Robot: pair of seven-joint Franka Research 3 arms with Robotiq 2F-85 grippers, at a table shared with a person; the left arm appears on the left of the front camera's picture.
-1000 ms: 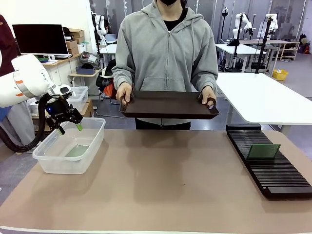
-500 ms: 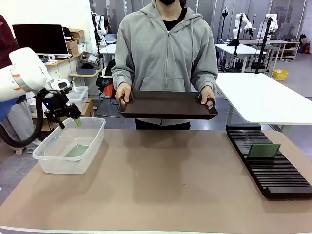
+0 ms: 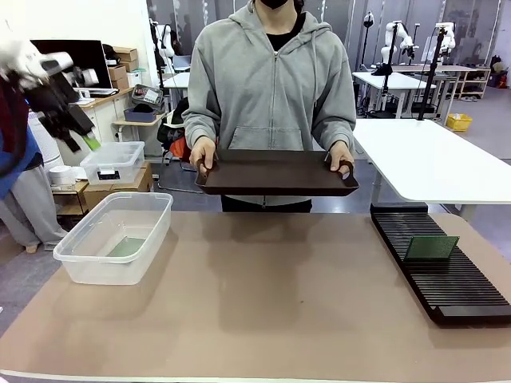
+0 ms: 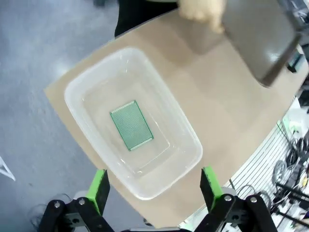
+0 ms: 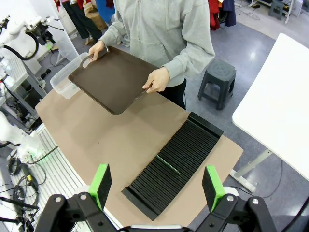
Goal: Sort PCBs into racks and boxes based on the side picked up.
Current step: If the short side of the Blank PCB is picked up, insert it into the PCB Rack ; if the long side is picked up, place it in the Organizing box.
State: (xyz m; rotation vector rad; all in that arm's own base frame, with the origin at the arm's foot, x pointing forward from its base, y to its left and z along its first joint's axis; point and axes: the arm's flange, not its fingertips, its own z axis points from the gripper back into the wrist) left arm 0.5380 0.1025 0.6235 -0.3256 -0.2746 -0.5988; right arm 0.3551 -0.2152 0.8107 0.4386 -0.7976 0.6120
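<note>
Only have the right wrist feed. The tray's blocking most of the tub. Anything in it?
Observer: Yes, one green board lies flat on the bottom of the tub.
Operator: Left gripper holding anything?
Observer: No. The left gripper is open and empty, well above the tub and looking down into it at a tilt.

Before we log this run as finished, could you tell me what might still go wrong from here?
The PCB in the rack leans rather than standing straight, so a knock might tip it. The person holds the brown tray over the table's far edge, where either open gripper, left or right, might meet it.
</note>
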